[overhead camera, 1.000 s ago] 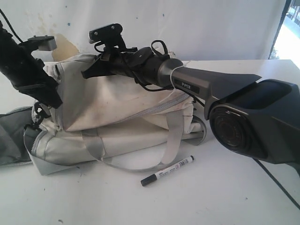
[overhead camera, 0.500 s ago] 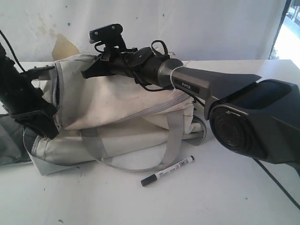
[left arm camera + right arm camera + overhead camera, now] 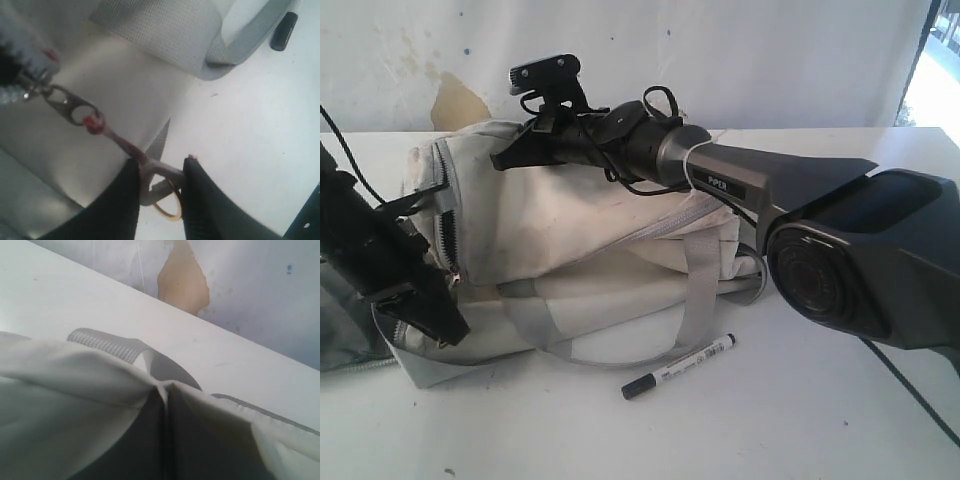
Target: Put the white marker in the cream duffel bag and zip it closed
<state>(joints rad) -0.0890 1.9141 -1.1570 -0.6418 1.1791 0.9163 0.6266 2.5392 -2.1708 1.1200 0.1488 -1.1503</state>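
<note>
The cream duffel bag (image 3: 580,230) lies on the white table, left of centre. The white marker (image 3: 678,366) with a black cap lies on the table in front of the bag, apart from both grippers. Its cap (image 3: 284,31) shows in the left wrist view. My left gripper (image 3: 438,322) is low at the bag's left end. There the left gripper (image 3: 160,164) is shut on the cord loop of the zipper pull (image 3: 70,106). My right gripper (image 3: 506,157) reaches across the bag's top. The right gripper (image 3: 165,389) is shut on a fold of the bag's cream fabric (image 3: 75,385).
The right arm's large dark elbow joint hangs at the right, close to the bag. A grey webbing strap (image 3: 695,290) hangs down the bag's front toward the marker. Dark grey fabric (image 3: 340,335) lies at the far left. A wall with a peeled patch (image 3: 455,100) stands behind.
My left gripper has come down the bag's left end toward the table, drawing the zipper pull with it. The bag's left end has shifted. The right arm and the marker have stayed put.
</note>
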